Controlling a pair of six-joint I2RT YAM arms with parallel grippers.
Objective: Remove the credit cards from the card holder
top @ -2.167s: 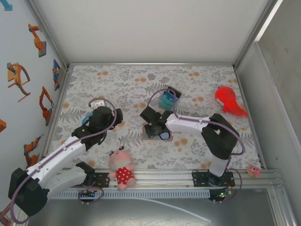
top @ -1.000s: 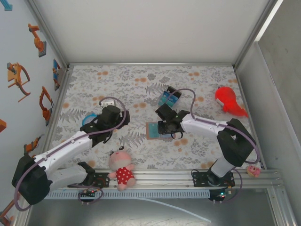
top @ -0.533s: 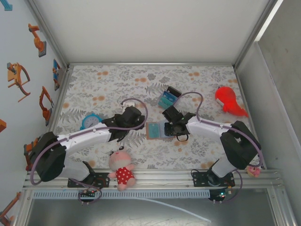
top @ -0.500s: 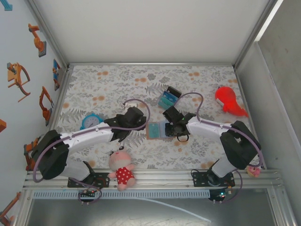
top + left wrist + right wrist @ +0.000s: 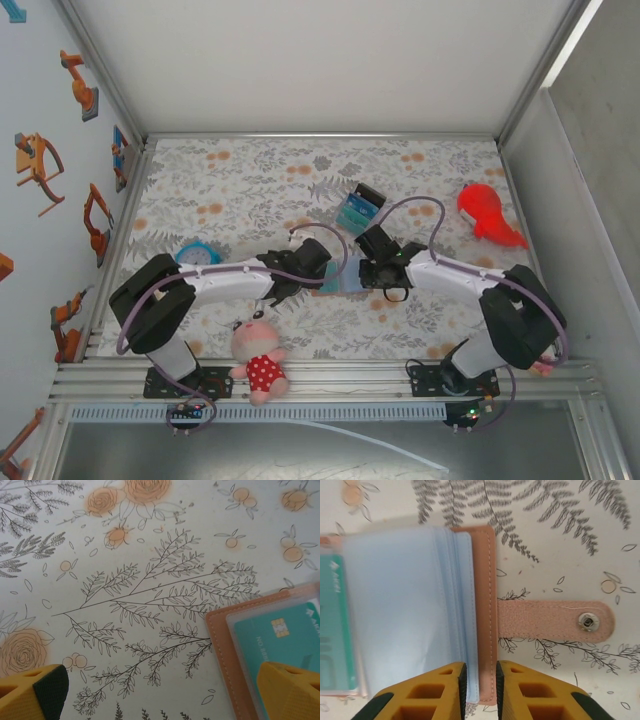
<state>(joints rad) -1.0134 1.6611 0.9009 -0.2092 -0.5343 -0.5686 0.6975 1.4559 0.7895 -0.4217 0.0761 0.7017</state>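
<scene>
The card holder (image 5: 341, 277) lies open on the flowered mat, between the two grippers. In the left wrist view its pinkish-tan cover (image 5: 233, 652) reaches in from the right, with a teal credit card (image 5: 285, 637) under a clear sleeve. My left gripper (image 5: 162, 692) is open, its right fingertip (image 5: 292, 690) over that card and its left one over bare mat. My right gripper (image 5: 480, 680) is slightly open at the holder's right edge (image 5: 485, 605), closing on the cover and blue sleeves (image 5: 400, 605). The closing tab (image 5: 555, 621) lies flat to the right. A teal card (image 5: 335, 630) shows at far left.
A black, blue and teal striped block (image 5: 358, 208) sits just behind the holder. A red toy (image 5: 485, 215) lies at the right, a blue clock (image 5: 198, 255) at the left, and a plush doll (image 5: 258, 355) by the front rail.
My left arm has swept right from beside the clock to the holder's left edge. My right gripper has moved to the holder's right edge, and the holder has slid slightly right.
</scene>
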